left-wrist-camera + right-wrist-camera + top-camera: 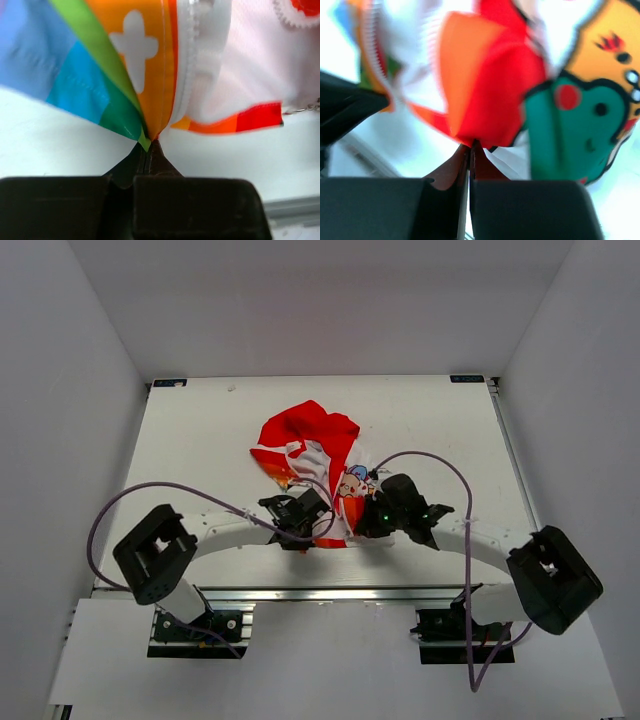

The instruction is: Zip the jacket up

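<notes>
The jacket [312, 445] lies bunched in the middle of the table, red hood at the far side, cartoon print toward the right. My left gripper [312, 523] is shut on the jacket's rainbow-striped lower hem [127, 117]; the white zipper teeth [186, 60] run up just right of the pinch. My right gripper [362, 523] is shut on the red bottom edge [492, 107] of the white cartoon half, with the green and yellow print [580, 120] to its right. Both pinches are at the jacket's near edge, a little apart.
The white table [200, 440] is bounded by white walls at left, right and back. A metal rail [330, 592] runs along the near edge. Purple cables [440, 465] loop over both arms. The left gripper's dark finger shows at the left in the right wrist view [345, 110].
</notes>
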